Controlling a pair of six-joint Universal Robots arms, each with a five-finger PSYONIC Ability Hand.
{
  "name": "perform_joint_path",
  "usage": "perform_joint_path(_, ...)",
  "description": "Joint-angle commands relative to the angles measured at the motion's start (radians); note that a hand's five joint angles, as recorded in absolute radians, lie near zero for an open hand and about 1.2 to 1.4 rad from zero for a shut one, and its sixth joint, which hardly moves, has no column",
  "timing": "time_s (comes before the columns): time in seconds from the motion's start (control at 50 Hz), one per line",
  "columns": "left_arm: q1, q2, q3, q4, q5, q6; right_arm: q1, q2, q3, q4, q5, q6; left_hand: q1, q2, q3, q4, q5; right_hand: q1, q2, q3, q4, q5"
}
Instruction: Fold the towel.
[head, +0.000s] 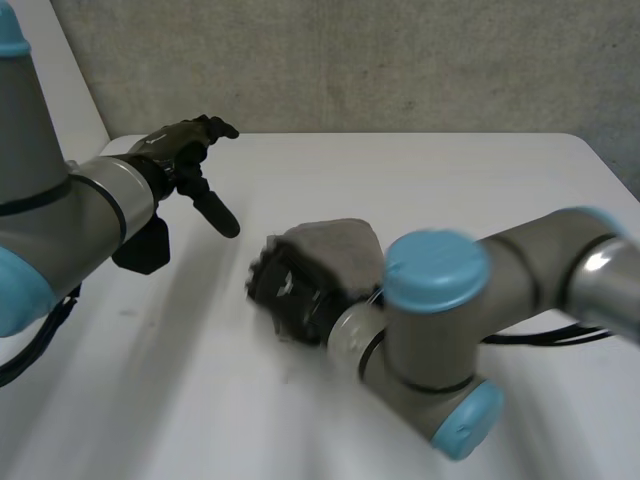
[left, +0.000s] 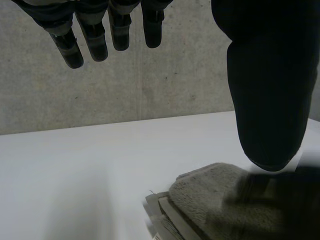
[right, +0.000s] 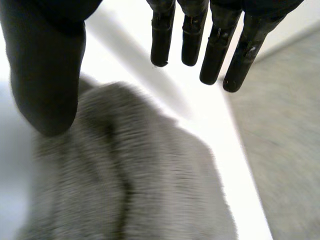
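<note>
1. The left hand (head: 182, 148) is raised over the table's (head: 440, 180) left side, well apart from the towel (head: 338, 243). Its fingers are spread and relaxed, and it holds nothing.
2. Its own wrist view confirms this: straight fingers (left: 95, 42) hang side by side with a wide gap to the thumb (left: 270, 100), and nothing lies between them. Beyond the thumb tip the towel (left: 210, 195) lies on the white tabletop, with a grey concrete wall (left: 150, 90) behind.
3. The right hand (head: 290, 292) is down at the towel in the middle of the table (the arm is blurred there), covering the cloth's near-left part.
4. The right wrist view shows what the head view hides. The fingers (right: 215, 47) are straight and released, reaching out over bare table (right: 220, 125) past the cloth's edge. The thumb (right: 45, 75) stands wide of them over the cloth. Whether the thumb tip touches the pile, I cannot tell.
5. The towel (right: 130, 175) sits under that palm as a bunched grey heap with a fold running through it, gripped by neither hand.
6. That same view takes in the table's edge and the grey wall (right: 285, 160) beyond it.
</note>
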Motion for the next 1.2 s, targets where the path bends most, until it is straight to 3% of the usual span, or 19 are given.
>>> perform_joint_path(0.02,-0.009,-0.046,-0.060,0.148,0.003,0.005,-0.179,-0.228,0.123,-0.166,0.026,0.583,0.005,0.013,0.013,0.013,-0.023,-0.114,-0.116,-0.110,-0.107,-0.068)
perform_joint_path(0.08,-0.021,-0.086,-0.092,0.231,0.003,0.009,-0.214,-0.221,0.122,-0.105,0.027,0.676,0.011,0.019,0.019,0.018,-0.017,-0.152,-0.154,-0.148,-0.145,-0.106)
perform_joint_path(0.16,-0.065,-0.178,-0.100,0.346,0.004,0.012,-0.241,-0.199,0.103,-0.032,0.039,0.677,0.022,0.031,0.030,0.030,-0.005,-0.216,-0.219,-0.213,-0.210,-0.171)
perform_joint_path(0.26,-0.102,-0.291,-0.080,0.408,0.004,0.015,-0.253,-0.041,0.005,0.061,0.113,0.676,0.034,0.043,0.042,0.042,0.006,-0.221,-0.223,-0.217,-0.214,-0.176)
perform_joint_path(0.38,-0.124,-0.415,-0.042,0.405,-0.016,0.016,-0.247,0.063,-0.064,0.106,0.122,0.671,0.037,0.046,0.045,0.045,0.009,-0.221,-0.223,-0.217,-0.214,-0.176)
perform_joint_path(0.5,-0.122,-0.434,-0.031,0.388,-0.022,0.021,-0.231,0.123,-0.138,0.172,0.127,0.636,0.037,0.046,0.045,0.045,0.009,-0.221,-0.223,-0.217,-0.214,-0.176)
perform_joint_path(0.6,-0.121,-0.382,-0.022,0.334,-0.023,0.019,-0.230,0.057,-0.148,0.170,0.131,0.627,0.031,0.040,0.039,0.039,0.003,-0.221,-0.223,-0.217,-0.214,-0.176)
perform_joint_path(0.7,-0.109,-0.186,0.007,0.236,-0.025,0.021,-0.242,-0.084,-0.145,0.169,0.164,0.633,0.031,0.040,0.039,0.039,0.003,-0.221,-0.223,-0.217,-0.214,-0.176)
perform_joint_path(0.8,-0.084,-0.026,0.046,0.124,-0.042,0.021,-0.274,-0.281,-0.150,0.179,0.320,0.627,0.037,0.045,0.045,0.045,0.009,-0.221,-0.223,-0.217,-0.214,-0.176)
perform_joint_path(0.9,-0.024,0.081,0.095,0.002,-0.075,0.039,-0.323,-0.374,-0.150,0.239,0.368,0.587,0.034,0.043,0.042,0.042,0.006,-0.221,-0.223,-0.217,-0.214,-0.176)
perform_joint_path(1.08,0.011,0.124,0.150,-0.206,-0.100,0.151,-0.360,-0.405,-0.164,0.331,0.371,0.549,0.037,0.046,0.045,0.045,0.009,-0.221,-0.223,-0.217,-0.214,-0.176)
perform_joint_path(1.2,0.014,0.135,0.136,-0.233,-0.134,0.147,-0.359,-0.405,-0.162,0.350,0.369,0.547,0.028,0.037,0.036,0.036,0.000,-0.221,-0.223,-0.217,-0.214,-0.176)
